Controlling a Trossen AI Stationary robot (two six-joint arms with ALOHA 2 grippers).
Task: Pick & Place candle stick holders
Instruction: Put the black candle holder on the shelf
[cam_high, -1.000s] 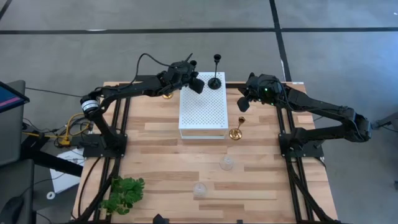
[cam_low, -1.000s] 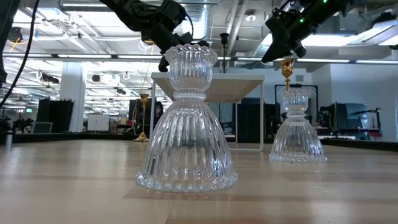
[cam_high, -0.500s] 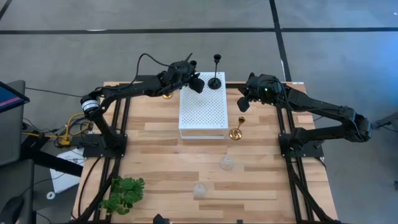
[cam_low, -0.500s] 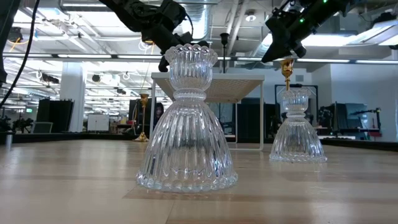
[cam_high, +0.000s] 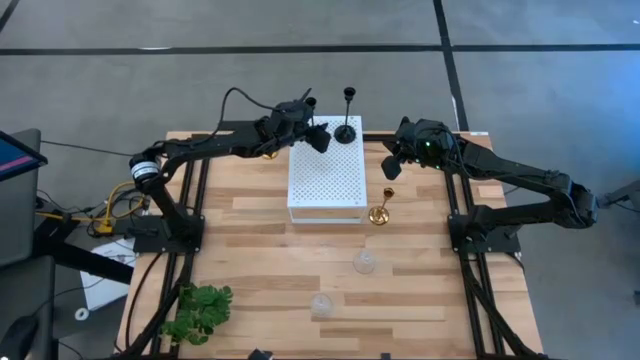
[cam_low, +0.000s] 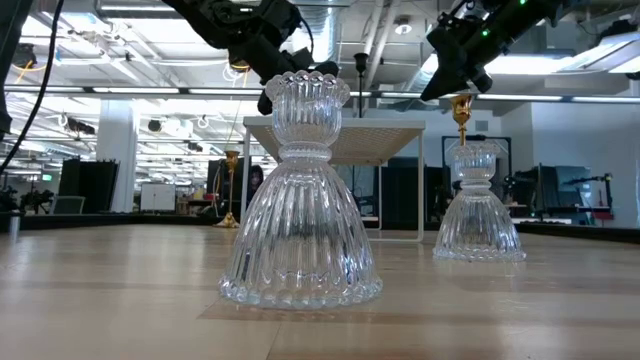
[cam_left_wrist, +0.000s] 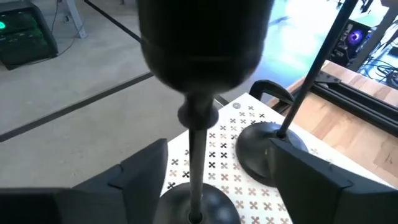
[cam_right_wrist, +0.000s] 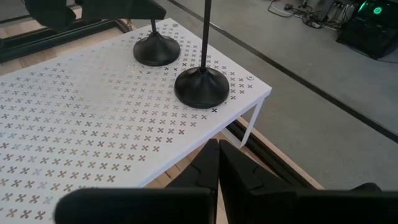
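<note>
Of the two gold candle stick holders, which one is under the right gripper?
The gold holder standing on the table beside the white perforated board's right edge; the right gripper is above its stem. The other gold holder stands near the left arm.

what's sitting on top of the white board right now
Two tall black candle holders stand at its far end: one free, one between the left tool's fingers. The rest is bare, except where that tool covers it.

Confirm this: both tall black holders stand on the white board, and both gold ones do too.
Not quite. The black holders do stand on the white board, but the high view shows one gold holder on the wooden table beside it, under the right gripper.
</note>
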